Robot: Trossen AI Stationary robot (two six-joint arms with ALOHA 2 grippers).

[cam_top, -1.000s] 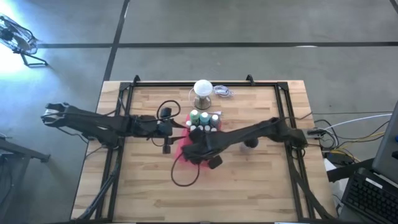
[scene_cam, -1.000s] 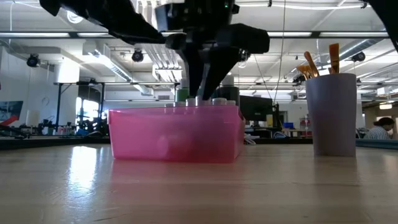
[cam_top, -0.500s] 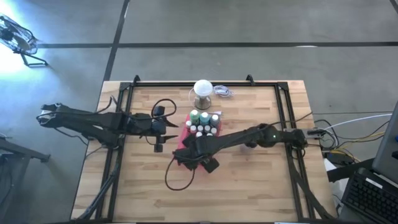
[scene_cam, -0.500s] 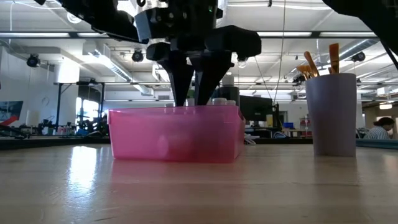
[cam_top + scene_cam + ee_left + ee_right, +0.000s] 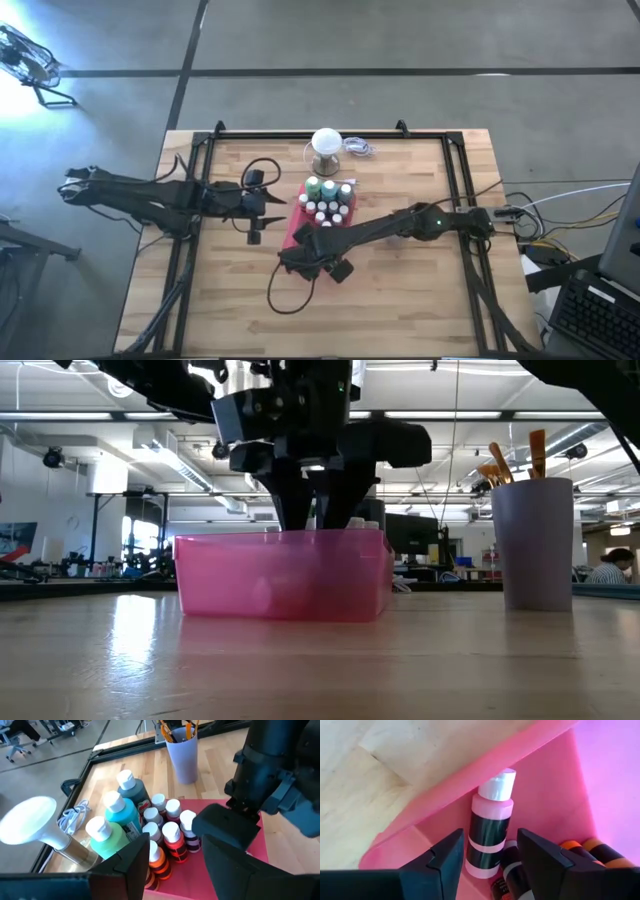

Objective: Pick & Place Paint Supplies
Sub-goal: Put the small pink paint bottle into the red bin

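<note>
Jaws of our right gripper (image 5: 487, 857) stand apart, unclenched, straddling a pink paint bottle (image 5: 490, 827) lying between them in the pink tray (image 5: 555, 780). If we close off-centre, it could roll against neighbouring bottles (image 5: 512, 865). Our left gripper (image 5: 172, 865) waits open nearby.

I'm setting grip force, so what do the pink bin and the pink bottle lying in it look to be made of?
The pink bin looks like thin translucent plastic with a glossy finish: light passes through its walls and the bottles show faintly behind them. The pink bottle looks like smooth, slightly see-through plastic with a white cap and a dark paper-like label; whether it is squeezable cannot be told.
</note>
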